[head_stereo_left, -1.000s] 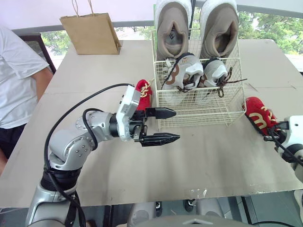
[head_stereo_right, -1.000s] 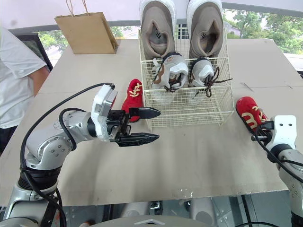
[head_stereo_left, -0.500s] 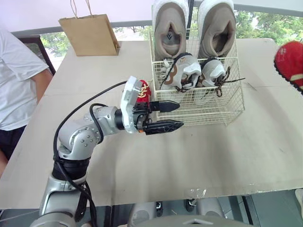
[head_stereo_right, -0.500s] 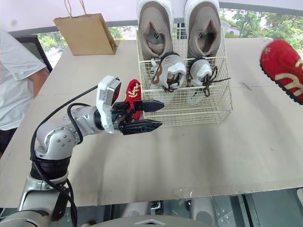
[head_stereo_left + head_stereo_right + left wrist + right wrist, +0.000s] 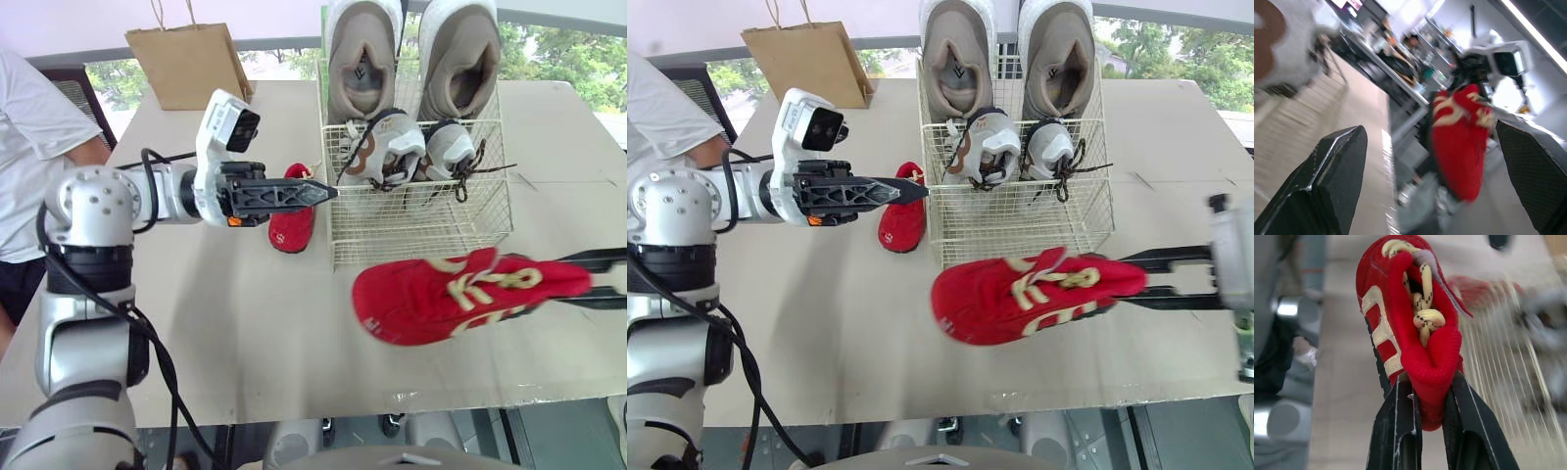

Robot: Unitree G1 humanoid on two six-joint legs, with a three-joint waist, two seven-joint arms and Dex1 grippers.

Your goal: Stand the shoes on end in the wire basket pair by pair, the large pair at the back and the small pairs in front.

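My right gripper (image 5: 1432, 401) is shut on the heel of a red shoe (image 5: 451, 299) with cream laces, holding it in the air just in front of the wire basket (image 5: 421, 235), toe pointing left. The other red shoe (image 5: 292, 223) lies on the table against the basket's left side. My left gripper (image 5: 323, 191) hovers above that shoe with its tips near the basket's left wall; its fingers (image 5: 1334, 166) are open with nothing between them. The large beige pair (image 5: 358, 54) stands at the basket's back, and a small white-and-grey pair (image 5: 377, 147) stands in front of it.
A brown paper bag (image 5: 186, 64) stands at the table's far left. A person in a white shirt (image 5: 29, 147) sits at the left edge. Bare tabletop (image 5: 225, 333) stretches in front of the basket and to its left.
My right gripper has lifted the red shoe off the table at the right and swung it in front of the basket. My left arm has risen, its gripper now pointing at the basket's left wall.
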